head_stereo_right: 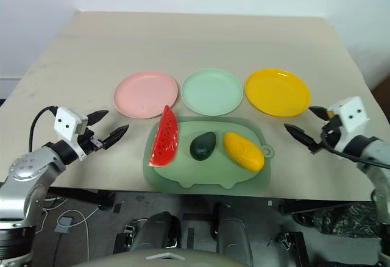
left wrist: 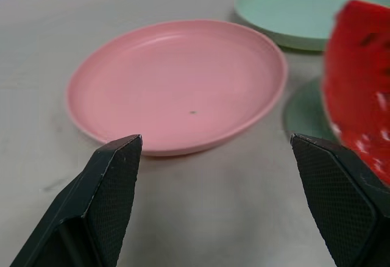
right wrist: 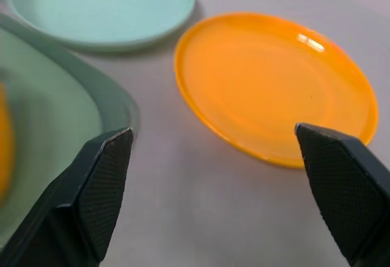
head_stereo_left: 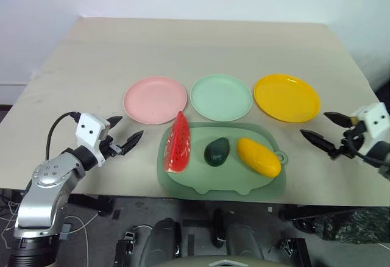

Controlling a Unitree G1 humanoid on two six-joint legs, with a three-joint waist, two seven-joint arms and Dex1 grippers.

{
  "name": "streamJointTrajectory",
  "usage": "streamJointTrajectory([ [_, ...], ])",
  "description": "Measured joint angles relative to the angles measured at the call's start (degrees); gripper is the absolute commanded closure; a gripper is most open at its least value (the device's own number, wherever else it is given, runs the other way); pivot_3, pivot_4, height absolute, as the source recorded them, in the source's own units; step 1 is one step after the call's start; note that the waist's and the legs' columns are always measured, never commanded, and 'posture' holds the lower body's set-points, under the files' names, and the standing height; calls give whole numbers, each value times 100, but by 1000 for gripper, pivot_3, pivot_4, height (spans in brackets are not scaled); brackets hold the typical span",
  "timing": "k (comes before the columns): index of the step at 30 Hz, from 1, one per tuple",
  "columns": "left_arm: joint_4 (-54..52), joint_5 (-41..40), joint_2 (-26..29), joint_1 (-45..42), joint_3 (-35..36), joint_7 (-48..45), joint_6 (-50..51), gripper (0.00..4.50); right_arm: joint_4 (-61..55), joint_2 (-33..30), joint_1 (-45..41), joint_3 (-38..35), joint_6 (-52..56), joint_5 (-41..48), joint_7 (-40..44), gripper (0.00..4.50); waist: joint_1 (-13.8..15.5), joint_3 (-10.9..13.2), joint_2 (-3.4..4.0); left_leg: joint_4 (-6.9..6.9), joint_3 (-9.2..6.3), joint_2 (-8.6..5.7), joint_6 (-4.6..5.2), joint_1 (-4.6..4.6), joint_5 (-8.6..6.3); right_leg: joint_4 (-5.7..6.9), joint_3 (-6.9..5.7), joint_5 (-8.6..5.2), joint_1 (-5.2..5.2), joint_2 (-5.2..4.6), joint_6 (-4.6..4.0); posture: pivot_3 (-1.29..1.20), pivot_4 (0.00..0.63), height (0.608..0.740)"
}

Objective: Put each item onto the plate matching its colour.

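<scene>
A green pig-shaped mat (head_stereo_left: 210, 183) lies at the beige table's (head_stereo_left: 201, 47) near edge

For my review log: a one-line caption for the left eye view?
Watermelon wedge, avocado and mango wait on green mat; three plates bare.

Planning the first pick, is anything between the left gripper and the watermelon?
Nothing visible. The left gripper, open, faces the watermelon across bare table; the pink plate lies just behind.

Three plates (head_stereo_left: 221, 98) behind mat (head_stereo_left: 201, 181), three toy foods (head_stereo_left: 216, 152) on mat
</scene>
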Motion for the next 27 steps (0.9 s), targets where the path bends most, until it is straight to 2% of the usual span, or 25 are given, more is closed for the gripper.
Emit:
streamJointTrajectory([
  [4, 283, 4, 114, -26, 13, -132, -35, 410, -756, -531, 11, -496, 1058, 987, 243, 0, -2, -1, -2, -1, -2, 2, 1, -1, -1, -2, 0, -9, 0, 3, -14, 0, 150, 740],
  [7, 221, -58, 82, -41, -6, -144, 20, 410, -1346, -940, 176, -517, 1684, 1365, 324, 0, 16, -1, -2, -1, -6, 2, 1, -7, -1, -4, -1, -9, -2, 1, -13, 0, 150, 740],
  [10, 81, -83, 58, -13, -146, -225, 47, 410, -1991, -1036, 185, -458, 2155, 1656, 89, 0, 13, -2, -5, 1, -7, 0, 1, -10, -1, -6, -2, -9, -1, -1, -12, 0, 150, 740],
  [17, -49, -100, -153, -54, -409, -118, 147, 410, -2869, -972, -302, 603, 2853, 2084, -1021, 0, 5, -2, -6, 1, -7, 0, 0, -19, -1, -6, -2, -9, -9, 1, -13, 0, 150, 740],
  [27, -156, -127, -217, -51, -430, 33, 202, 410, -2748, -729, -788, 1732, 3231, 1719, -2034, 0, 6, -3, -8, 3, -8, -2, 1, -23, -1, -6, -2, -7, -12, 0, -9, 0, 150, 740],
])
